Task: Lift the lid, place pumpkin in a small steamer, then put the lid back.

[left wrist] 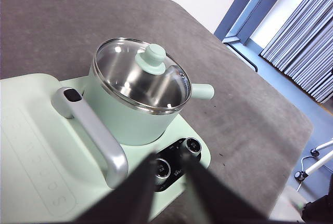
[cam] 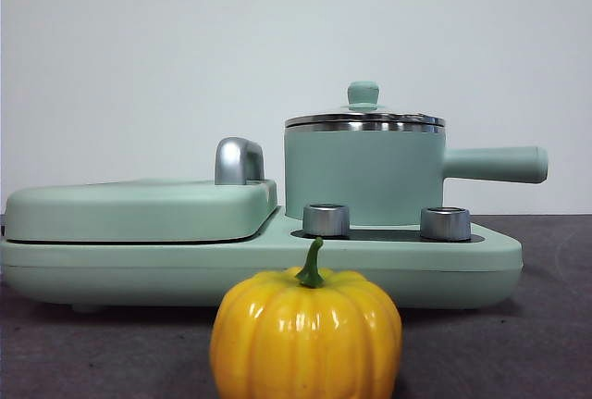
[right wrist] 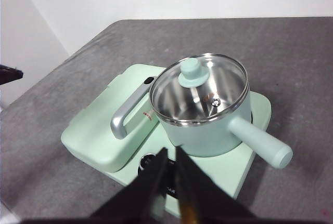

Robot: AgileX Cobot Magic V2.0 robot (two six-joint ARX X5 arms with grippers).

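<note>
The pumpkin (cam: pixel 305 334), glossy yellow-orange with a green stem, sits on the table in front of the appliance in the front view; the right wrist view shows only a bit of it, at the bottom edge. The small steamer (cam: pixel 365 177) stands on the appliance's right side, its long handle pointing right. The lid (cam: pixel 363 107) rests on it, closed. The left wrist view shows the lid (left wrist: pixel 140 76) and the steamer (left wrist: pixel 130 120) ahead of my left gripper (left wrist: pixel 168 157), whose jaws are slightly apart and empty. My right gripper (right wrist: pixel 170 152) is shut and empty, above the appliance's front edge, short of the steamer (right wrist: pixel 208 130) and the lid (right wrist: pixel 197 86).
A wide flat mint-green cover (cam: pixel 139 209) with a chrome handle (cam: pixel 239 160) fills the appliance's left half. Two steel control knobs (cam: pixel 326 219) stand at the front below the steamer. The dark grey table (cam: pixel 546 325) extends around it, and a white wall stands behind.
</note>
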